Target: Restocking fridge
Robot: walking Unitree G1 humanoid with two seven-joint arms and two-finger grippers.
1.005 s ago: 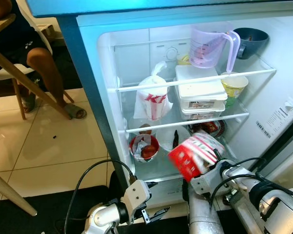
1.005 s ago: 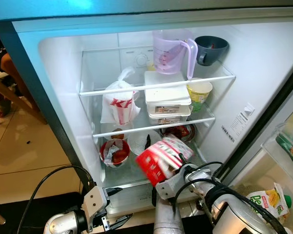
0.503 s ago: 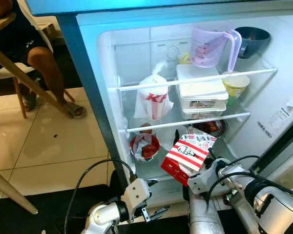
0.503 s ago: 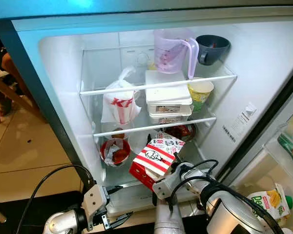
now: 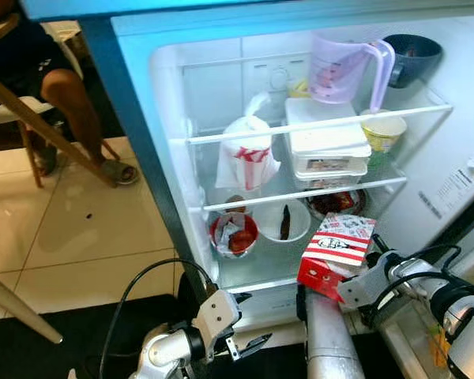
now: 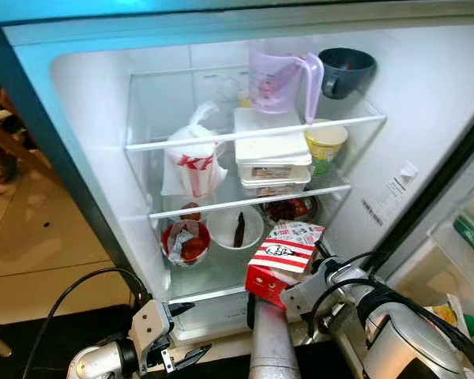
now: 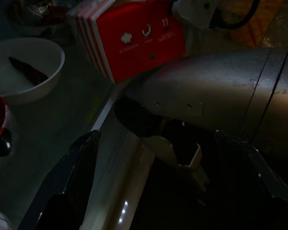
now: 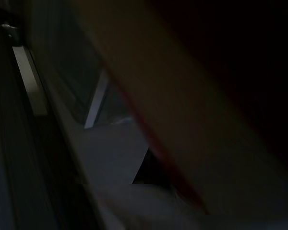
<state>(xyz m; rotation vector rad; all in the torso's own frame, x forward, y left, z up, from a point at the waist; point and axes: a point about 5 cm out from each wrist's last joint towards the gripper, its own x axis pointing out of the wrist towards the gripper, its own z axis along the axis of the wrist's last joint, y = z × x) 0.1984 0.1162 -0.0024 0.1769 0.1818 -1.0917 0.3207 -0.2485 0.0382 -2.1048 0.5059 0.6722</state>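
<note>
1. Box (image 5: 335,254), red-striped cardboard, sits at the fridge (image 5: 174,205) bottom shelf's front right, clamped by your right gripper (image 5: 362,278)
2. Likely light, crushable; hold its lower edge gently
3. Left gripper (image 5: 241,343) hangs spread

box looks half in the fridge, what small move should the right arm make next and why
Probably ease the red and white striped box forward and left onto the bottom shelf and set it down. The right gripper holds it at the shelf's front right edge, and bare shelf lies to its left, in front of the white bowl. The left gripper hangs low, open.
</note>
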